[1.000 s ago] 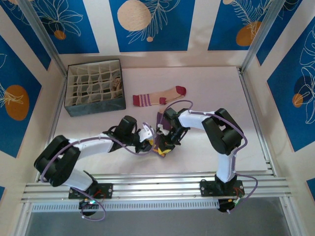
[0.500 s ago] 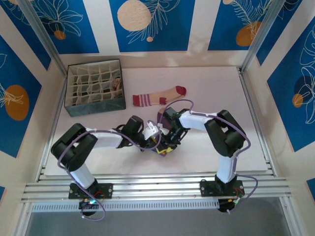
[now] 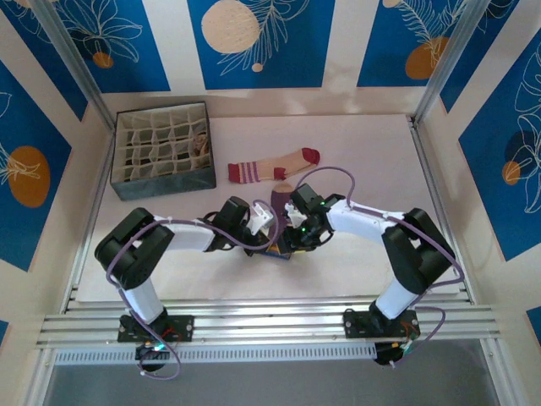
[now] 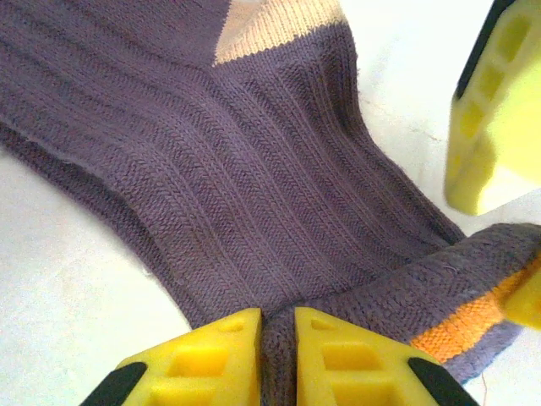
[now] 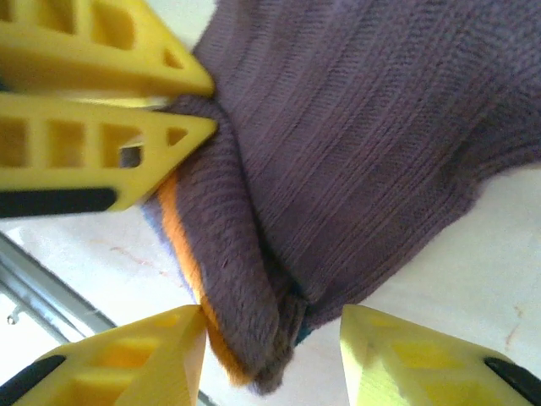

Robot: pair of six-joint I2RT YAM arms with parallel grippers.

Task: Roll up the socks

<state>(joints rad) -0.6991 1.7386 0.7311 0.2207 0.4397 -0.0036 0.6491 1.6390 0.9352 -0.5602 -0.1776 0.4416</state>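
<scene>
The purple sock (image 3: 279, 201) lies mid-table, its tan heel pointing away from the arms, and its cuff end with an orange stripe (image 4: 456, 330) is folded over. My left gripper (image 3: 271, 240) (image 4: 277, 338) is shut on a fold of that cuff. My right gripper (image 3: 290, 244) (image 5: 270, 355) is open, one finger on each side of the folded cuff end. The ribbed purple sock (image 5: 363, 127) lies ahead of it. The tan sock with a dark-red toe (image 3: 275, 165) lies flat farther back. A brown argyle sock (image 3: 201, 142) sits in a box cell.
A grey divided organizer box (image 3: 161, 182) stands at the back left. Both wrists crowd together over the cuff, and the right gripper's finger (image 4: 499, 110) shows close beside the left one. The metal rail (image 3: 270, 326) runs along the near table edge.
My left gripper has moved down onto the cuff. The right arm's elbow has swung right, and its gripper has shifted with it.
</scene>
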